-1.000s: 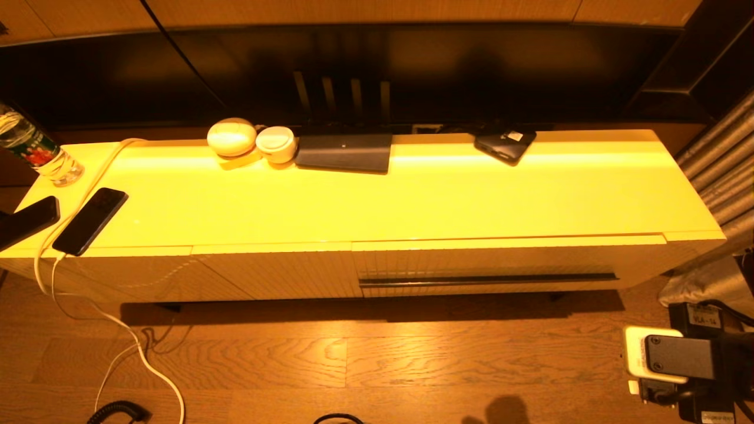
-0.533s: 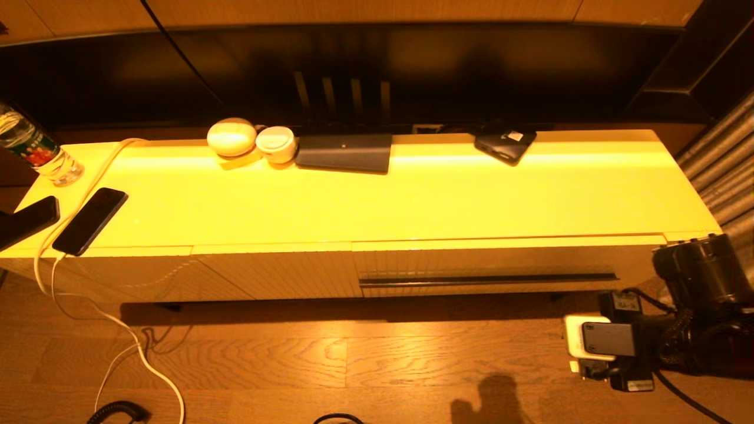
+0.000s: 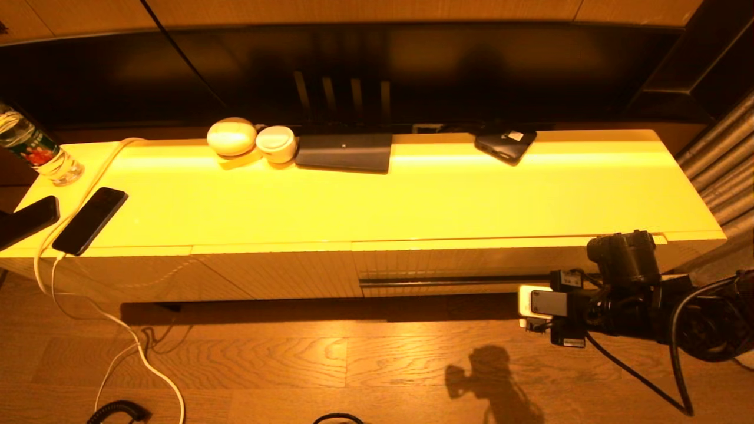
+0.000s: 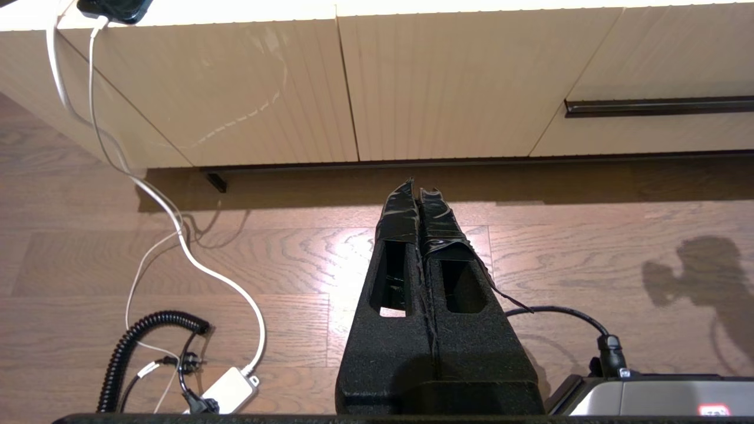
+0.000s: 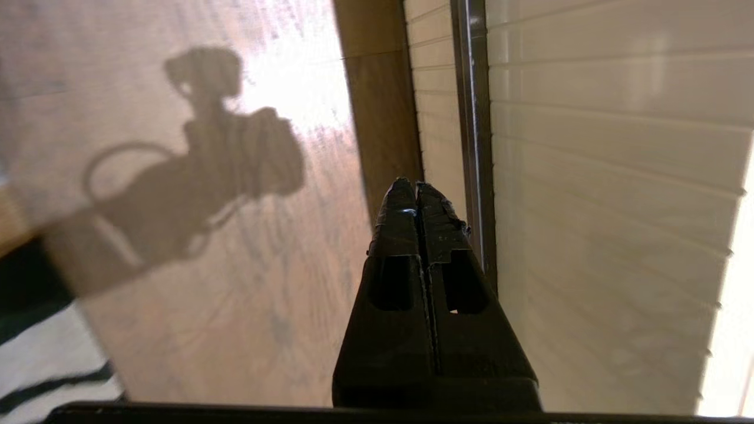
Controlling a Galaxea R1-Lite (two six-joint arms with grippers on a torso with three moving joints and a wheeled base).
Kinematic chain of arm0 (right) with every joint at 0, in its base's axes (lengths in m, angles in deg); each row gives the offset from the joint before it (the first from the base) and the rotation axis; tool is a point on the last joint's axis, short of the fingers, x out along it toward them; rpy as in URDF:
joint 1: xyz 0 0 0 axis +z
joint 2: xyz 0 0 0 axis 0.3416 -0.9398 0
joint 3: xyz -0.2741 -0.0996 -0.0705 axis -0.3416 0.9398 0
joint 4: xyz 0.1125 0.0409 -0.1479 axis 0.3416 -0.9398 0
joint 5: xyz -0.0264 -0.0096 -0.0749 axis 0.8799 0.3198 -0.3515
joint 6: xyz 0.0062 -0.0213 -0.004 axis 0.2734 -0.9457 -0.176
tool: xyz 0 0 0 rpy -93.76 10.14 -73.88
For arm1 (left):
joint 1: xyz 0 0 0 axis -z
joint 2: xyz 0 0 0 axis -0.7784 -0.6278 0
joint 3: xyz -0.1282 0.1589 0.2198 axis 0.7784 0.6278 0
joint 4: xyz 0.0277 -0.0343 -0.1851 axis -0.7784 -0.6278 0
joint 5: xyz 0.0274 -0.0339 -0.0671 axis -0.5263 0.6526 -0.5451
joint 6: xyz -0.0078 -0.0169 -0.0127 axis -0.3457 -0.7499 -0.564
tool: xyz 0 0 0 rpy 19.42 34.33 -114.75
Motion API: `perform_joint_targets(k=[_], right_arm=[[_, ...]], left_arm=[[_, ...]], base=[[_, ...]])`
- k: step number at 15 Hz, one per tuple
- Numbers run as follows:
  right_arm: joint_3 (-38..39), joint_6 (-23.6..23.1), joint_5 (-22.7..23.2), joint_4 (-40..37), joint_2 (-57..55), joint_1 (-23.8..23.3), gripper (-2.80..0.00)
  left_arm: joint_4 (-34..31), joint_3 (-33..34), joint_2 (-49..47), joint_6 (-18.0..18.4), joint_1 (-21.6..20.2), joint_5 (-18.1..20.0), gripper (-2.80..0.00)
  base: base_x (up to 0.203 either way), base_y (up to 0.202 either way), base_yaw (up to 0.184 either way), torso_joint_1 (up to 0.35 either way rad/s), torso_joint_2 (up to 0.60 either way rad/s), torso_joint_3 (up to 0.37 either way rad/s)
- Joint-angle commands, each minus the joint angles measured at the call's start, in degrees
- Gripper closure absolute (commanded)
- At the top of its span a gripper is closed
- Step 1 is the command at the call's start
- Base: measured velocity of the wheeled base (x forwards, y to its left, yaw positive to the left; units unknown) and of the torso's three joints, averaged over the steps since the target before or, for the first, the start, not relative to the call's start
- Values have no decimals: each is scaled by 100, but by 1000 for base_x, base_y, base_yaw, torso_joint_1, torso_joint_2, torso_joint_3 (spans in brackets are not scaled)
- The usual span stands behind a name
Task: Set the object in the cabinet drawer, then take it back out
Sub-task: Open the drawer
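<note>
A long, low cream cabinet (image 3: 412,194) lines the far wall of a wood-floored room, its glossy top carrying 2 phones at the left end, a water bottle (image 3: 35,150), 2 white round cases (image 3: 250,140) and a dark flat pad (image 3: 344,152) along the back edge.

The right gripper (image 3: 524,306), which 1 second ago sat at the near right corner of the scene, has swung down and leftward and now hangs just in front of the right end of the cabinet drawer (image 3: 506,262), level with its long dark handle strip (image 3: 459,281). In the right wrist view the fingers (image 5: 439,235) are pressed together with nothing between them, the tips just beside the strip and not yet touching it.

The drawer is fully shut, flush with the ribbed panels to its left, so nothing has gone in yet. The approach reads as the opening step: hooking the handle to pull the drawer out. Which item on the top is the object to stow cannot be told.

The left gripper (image 4: 419,200) is parked low over the floor in front of the cabinet's left panels, fingers closed and empty.
</note>
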Motion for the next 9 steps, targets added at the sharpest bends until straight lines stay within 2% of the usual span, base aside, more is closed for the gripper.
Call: perform_joint_targets(k=[1, 9], right_arm=[[53, -55, 20, 135, -333, -16, 0], [118, -521, 42, 398, -700, -8, 0]], left_arm=[[2, 9, 0, 1, 0, -1, 0], [2, 9, 0, 1, 0, -1, 0]], base=[[0, 0, 0, 0, 0, 0], [0, 0, 0, 0, 0, 0]])
